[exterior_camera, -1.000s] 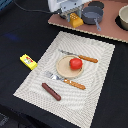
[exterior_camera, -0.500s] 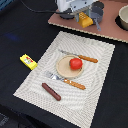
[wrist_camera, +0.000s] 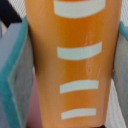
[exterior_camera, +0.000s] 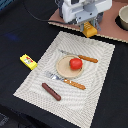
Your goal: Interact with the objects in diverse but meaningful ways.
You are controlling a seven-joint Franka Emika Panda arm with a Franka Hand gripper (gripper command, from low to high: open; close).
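My gripper (exterior_camera: 90,26) is shut on the orange ridged block (exterior_camera: 90,30) and holds it above the far edge of the striped placemat (exterior_camera: 35,82). In the wrist view the block (wrist_camera: 75,65) fills the frame between my grey fingers (wrist_camera: 17,80), its pale ridges showing. The red tomato (exterior_camera: 75,63) sits on the round tan plate (exterior_camera: 64,70) in the middle of the mat. The brown sausage (exterior_camera: 51,91) lies on the mat's near part. The yellow box with red label (exterior_camera: 28,61) lies on the black cloth at the exterior view's left. A pale bowl (exterior_camera: 123,17) stands at the far right.
A wooden-handled knife (exterior_camera: 80,56) lies behind the plate and a wooden-handled fork (exterior_camera: 66,81) in front of it. A brown board (exterior_camera: 107,25) lies under the bowl at the back. Black cloth (exterior_camera: 15,30) surrounds the mat.
The gripper has moved from beside the pot towards the exterior view's right and nearer the mat, carrying the orange block. The other items have not moved.
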